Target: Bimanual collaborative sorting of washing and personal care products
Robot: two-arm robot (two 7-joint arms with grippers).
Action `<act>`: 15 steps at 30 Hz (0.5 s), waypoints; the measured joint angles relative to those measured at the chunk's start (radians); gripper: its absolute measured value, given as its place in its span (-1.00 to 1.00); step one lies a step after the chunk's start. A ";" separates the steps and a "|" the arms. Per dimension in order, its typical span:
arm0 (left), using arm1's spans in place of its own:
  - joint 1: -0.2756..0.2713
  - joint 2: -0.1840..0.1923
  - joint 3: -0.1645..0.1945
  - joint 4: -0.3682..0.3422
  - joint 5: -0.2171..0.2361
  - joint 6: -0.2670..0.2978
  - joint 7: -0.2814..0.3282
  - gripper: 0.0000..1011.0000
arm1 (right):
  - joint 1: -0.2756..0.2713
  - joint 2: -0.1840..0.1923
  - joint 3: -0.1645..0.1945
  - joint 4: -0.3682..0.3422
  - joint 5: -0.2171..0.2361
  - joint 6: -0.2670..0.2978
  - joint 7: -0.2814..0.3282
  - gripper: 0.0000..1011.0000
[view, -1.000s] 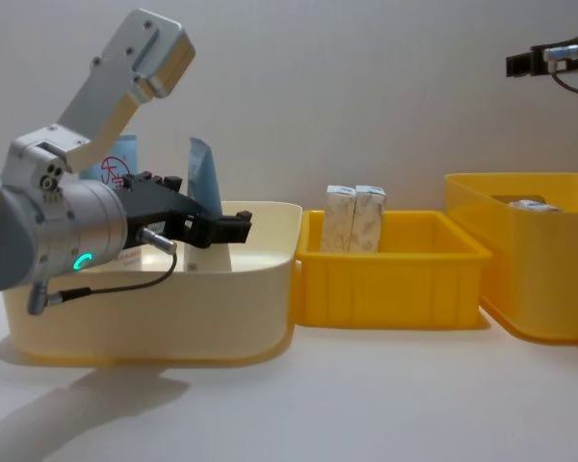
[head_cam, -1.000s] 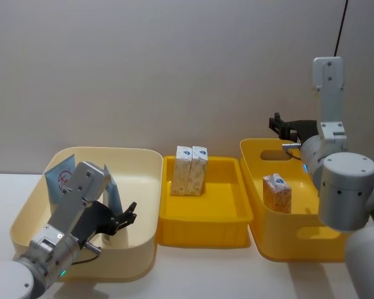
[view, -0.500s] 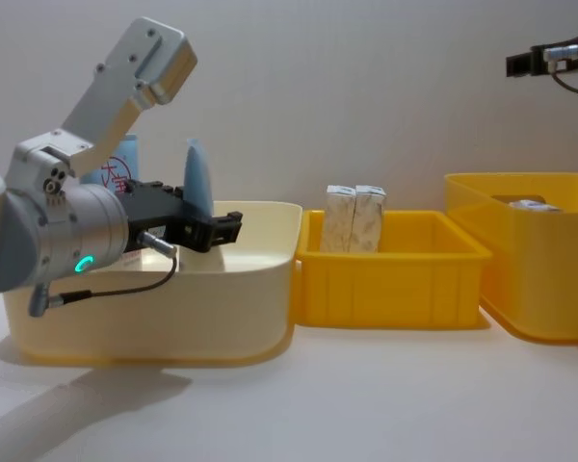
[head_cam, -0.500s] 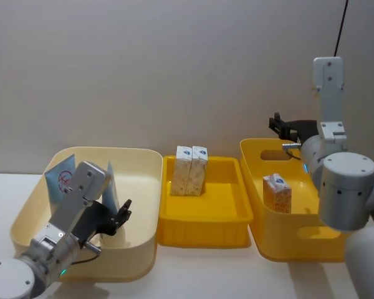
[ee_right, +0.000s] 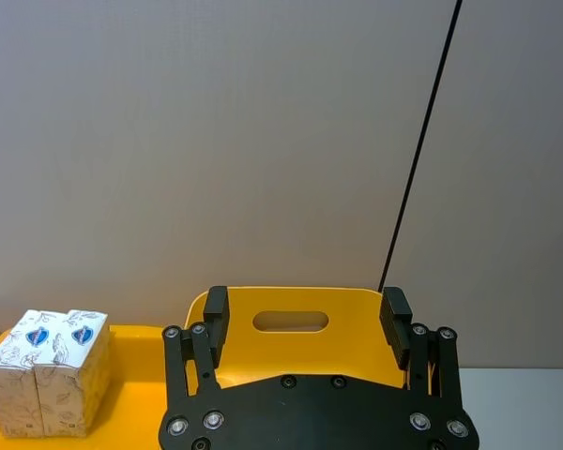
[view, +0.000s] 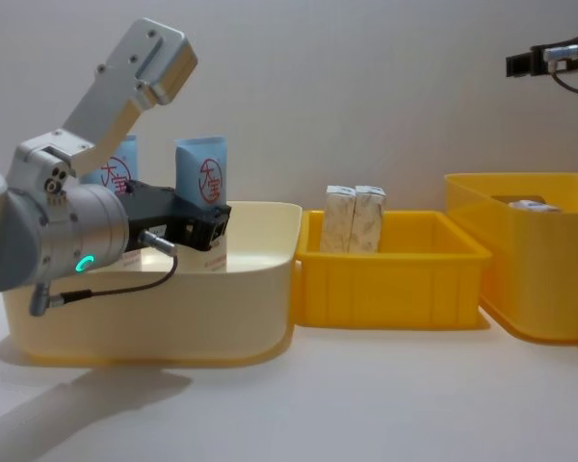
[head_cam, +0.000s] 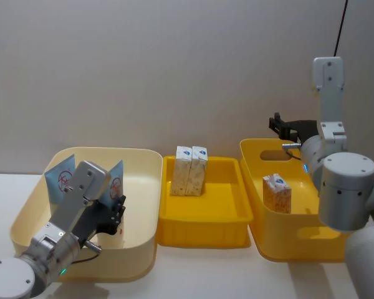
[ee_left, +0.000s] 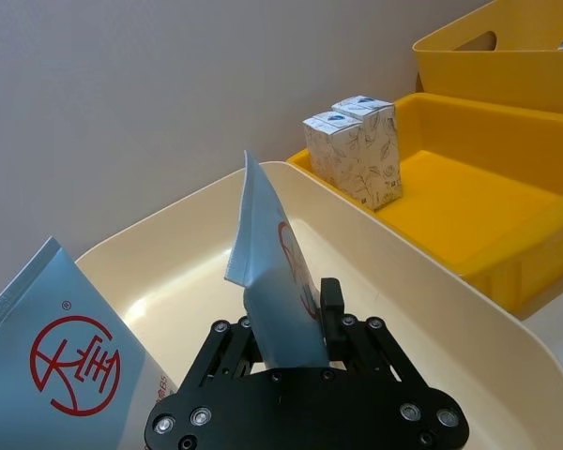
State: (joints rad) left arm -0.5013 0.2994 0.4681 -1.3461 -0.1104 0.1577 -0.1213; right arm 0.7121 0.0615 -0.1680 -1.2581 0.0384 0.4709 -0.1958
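Two light-blue tubes with a red circle logo stand in the cream bin (head_cam: 154, 205) at the left. My left gripper (head_cam: 117, 208) (ee_left: 286, 314) (view: 210, 223) is inside that bin, shut on the lower part of the nearer tube (head_cam: 116, 180) (ee_left: 272, 272) (view: 201, 178). The other tube (head_cam: 61, 182) (ee_left: 66, 352) (view: 121, 169) leans at the bin's far left. Two white cartons (head_cam: 191, 169) (view: 354, 218) stand side by side in the middle yellow tray (head_cam: 202, 235). A third carton (head_cam: 277, 193) stands in the right yellow bin (head_cam: 293, 249). My right gripper (head_cam: 279, 126) (ee_right: 305, 305) hangs open above that bin's far end.
The three containers stand in a row on the white table (view: 366, 404), almost touching, with a grey wall close behind. A black cable (ee_right: 418, 150) runs down the wall at the right. Bare table lies in front of the containers.
My left gripper has closed on the nearer tube, and the tube has turned from edge-on to logo facing front. The right arm has not moved.
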 joint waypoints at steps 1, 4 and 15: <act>0.000 0.000 0.000 0.000 0.000 0.000 0.000 -0.37 | 0.000 0.000 0.000 0.000 0.000 0.000 0.000 0.98; 0.000 0.000 0.000 0.001 0.000 0.000 0.000 -0.40 | 0.000 0.000 0.000 0.000 0.000 0.000 0.000 0.98; -0.002 -0.001 0.000 0.002 0.000 -0.001 -0.001 -0.45 | 0.000 0.000 0.000 0.000 0.000 0.000 0.000 0.98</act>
State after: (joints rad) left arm -0.5029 0.2986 0.4680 -1.3437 -0.1101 0.1571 -0.1222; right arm 0.7121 0.0615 -0.1680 -1.2581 0.0384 0.4708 -0.1958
